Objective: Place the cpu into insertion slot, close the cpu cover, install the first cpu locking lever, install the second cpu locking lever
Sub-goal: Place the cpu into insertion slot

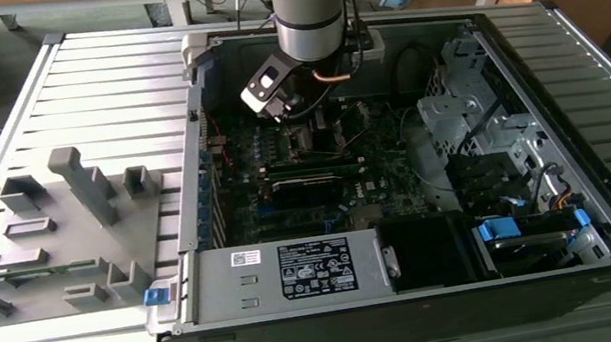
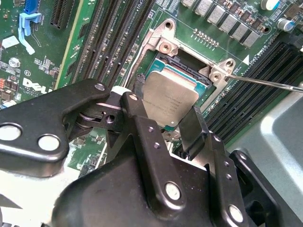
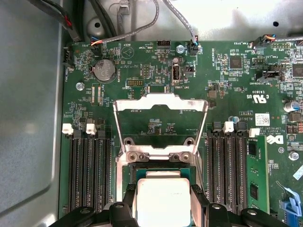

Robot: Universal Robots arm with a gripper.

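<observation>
Carefully: my fingers [image 2: 138, 118] are clamped on the cpu [image 2: 170, 97] over the insertion slot [image 2: 182, 66]; I'd keep it level and square, with the cpu cover [image 3: 161, 101] standing open

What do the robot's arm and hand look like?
The arm is a silver-grey cylinder with light blue trim, and an orange-brown cable loops at its wrist. The hand is glossy black, with jointed linkages, two flat fingers and silver rivets.

We find the computer case [image 1: 418, 323] on the table [image 1: 98, 100], with a parts fixture [image 1: 59, 254] at the exterior view's left of it. Inside, the cpu [image 2: 170, 97] sits at the socket [image 2: 182, 66], clasped between the fingers of the gripper [image 2: 165, 106]. Memory slots [image 3: 87, 175] flank both sides, and the cpu cover [image 3: 161, 100] stands raised just beyond.
</observation>
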